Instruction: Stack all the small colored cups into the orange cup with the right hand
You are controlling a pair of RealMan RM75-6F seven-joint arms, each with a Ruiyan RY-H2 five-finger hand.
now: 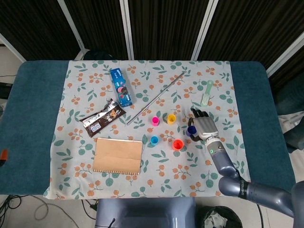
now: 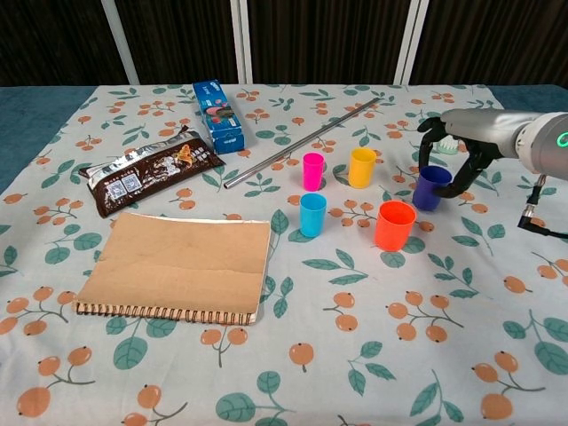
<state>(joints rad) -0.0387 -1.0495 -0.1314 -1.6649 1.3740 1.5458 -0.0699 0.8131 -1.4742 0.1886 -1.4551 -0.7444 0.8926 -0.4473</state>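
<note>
The orange cup (image 2: 394,224) (image 1: 177,144) stands upright on the flowered cloth. Just right of it and slightly farther back is a purple cup (image 2: 431,187) (image 1: 191,129), tilted a little, with my right hand (image 2: 465,149) (image 1: 204,126) gripping it from the right, fingers curled round its side. A pink cup (image 2: 312,171), a yellow cup (image 2: 361,167) and a blue cup (image 2: 312,214) stand upright to the left of the orange one, each apart from the others. Neither view shows my left hand.
A brown notebook (image 2: 177,266) lies at front left. A dark snack wrapper (image 2: 151,175), a blue box (image 2: 217,115) and a long metal rod (image 2: 302,142) lie farther back. A pale green utensil (image 1: 207,92) rests beyond the right hand.
</note>
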